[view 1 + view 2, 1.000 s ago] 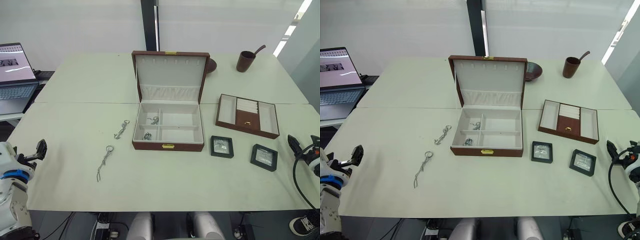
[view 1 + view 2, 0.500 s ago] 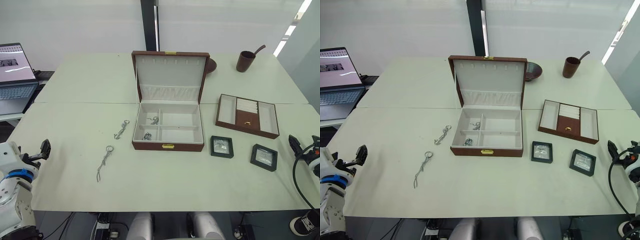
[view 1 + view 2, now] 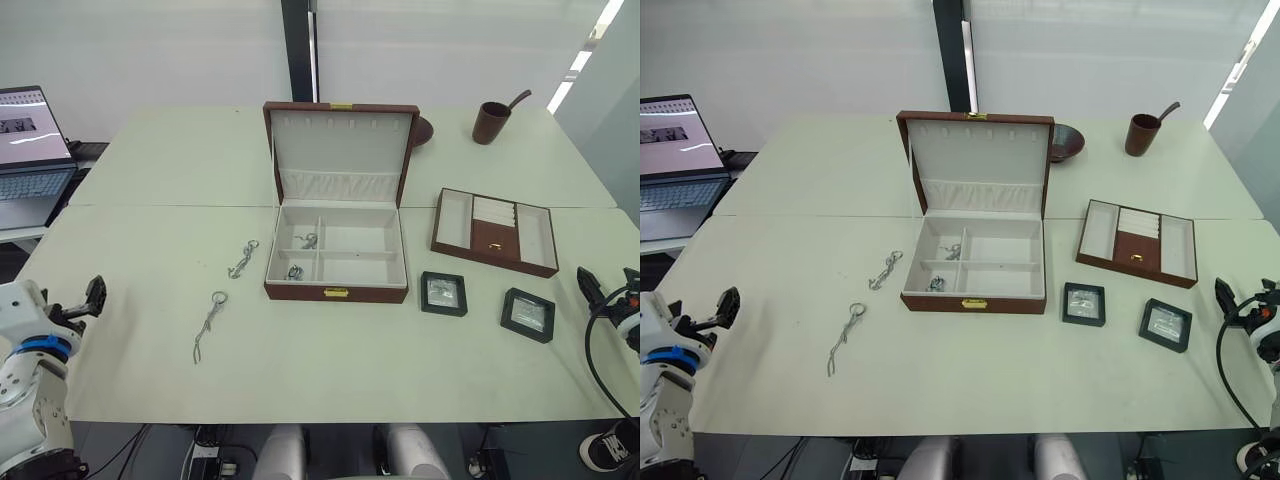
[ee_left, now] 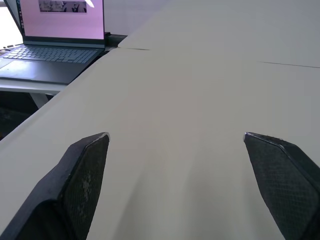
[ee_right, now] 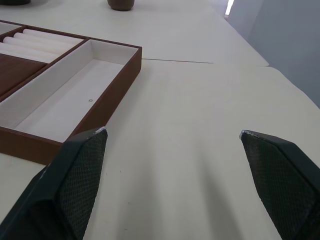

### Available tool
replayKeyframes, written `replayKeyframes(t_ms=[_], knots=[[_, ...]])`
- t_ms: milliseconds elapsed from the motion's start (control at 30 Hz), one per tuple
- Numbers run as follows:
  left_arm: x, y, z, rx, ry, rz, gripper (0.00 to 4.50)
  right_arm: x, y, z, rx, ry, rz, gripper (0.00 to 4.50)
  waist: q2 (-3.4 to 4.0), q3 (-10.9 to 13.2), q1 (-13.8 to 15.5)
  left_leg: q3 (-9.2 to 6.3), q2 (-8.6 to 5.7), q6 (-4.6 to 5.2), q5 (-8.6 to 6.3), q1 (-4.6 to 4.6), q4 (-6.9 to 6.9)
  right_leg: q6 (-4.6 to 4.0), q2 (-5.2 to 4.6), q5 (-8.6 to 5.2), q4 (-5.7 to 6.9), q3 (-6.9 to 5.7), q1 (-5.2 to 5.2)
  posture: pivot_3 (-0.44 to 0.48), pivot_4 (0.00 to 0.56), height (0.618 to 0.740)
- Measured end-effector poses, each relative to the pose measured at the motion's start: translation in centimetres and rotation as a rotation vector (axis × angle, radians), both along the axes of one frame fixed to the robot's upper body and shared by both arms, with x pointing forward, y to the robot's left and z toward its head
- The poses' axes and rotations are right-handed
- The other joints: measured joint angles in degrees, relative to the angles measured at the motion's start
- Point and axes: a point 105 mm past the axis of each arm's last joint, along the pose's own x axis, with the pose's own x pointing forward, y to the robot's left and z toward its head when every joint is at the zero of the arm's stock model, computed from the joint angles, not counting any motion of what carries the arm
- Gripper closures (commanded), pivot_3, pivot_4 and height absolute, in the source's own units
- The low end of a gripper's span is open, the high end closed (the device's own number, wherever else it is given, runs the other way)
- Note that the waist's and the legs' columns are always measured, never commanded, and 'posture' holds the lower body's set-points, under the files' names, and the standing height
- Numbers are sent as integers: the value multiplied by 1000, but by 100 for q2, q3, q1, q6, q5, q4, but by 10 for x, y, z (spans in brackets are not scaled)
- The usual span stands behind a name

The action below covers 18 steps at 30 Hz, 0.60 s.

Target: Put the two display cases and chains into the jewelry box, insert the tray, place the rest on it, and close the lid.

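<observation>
The jewelry box stands open mid-table, its lid upright at the back, with small silvery pieces in two left compartments. Two chains lie on the table left of it. To its right sits the tray, and in front of the tray are the two display cases. My left gripper hovers open at the table's left edge, far from the chains. My right gripper is open at the right edge, just right of the nearer display case, with the tray ahead of its fingers.
A laptop sits on a side surface at far left. A brown cup with a spoon and a dark bowl stand at the back of the table. A seam crosses the table behind the box.
My left gripper has edged a little to the right, in over the table's left edge. The right gripper has barely moved, and nothing on the table has shifted.
</observation>
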Motion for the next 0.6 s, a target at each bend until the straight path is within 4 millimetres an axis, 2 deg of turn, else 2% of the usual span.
replayKeyframes(t_ms=[167, 400, 500, 600], knots=[[8, -15, 8, 13, -16, -88, 48, 3, 6, 8, 0, -17, 44, 0, 0, 0, -1, 0, 0, 0, 0, 0, 0, 0, 0, 0, 0, 0, 0, 0, 150, 740], [26, -59, 34, 35, -85, -311, 48, 12, 18, 38, -18, -39, 193, 0, 1, 0, -1, -1, 1, 0, 0, 1, 1, 0, 2, 0, 0, -1, 2, 0, 150, 740], [37, -91, 44, 41, -96, -465, 48, 17, 31, 46, -41, 9, 314, 0, 1, 0, -1, 0, -2, 0, 0, 0, 3, 0, 2, 0, 1, 0, 2, 0, 150, 740], [45, -124, 61, 67, -126, -621, 48, 22, 46, 64, -91, 19, 433, 0, 1, 0, 0, -2, -1, 0, 0, 0, 2, 1, 2, 1, 0, -2, 2, 0, 150, 740]])
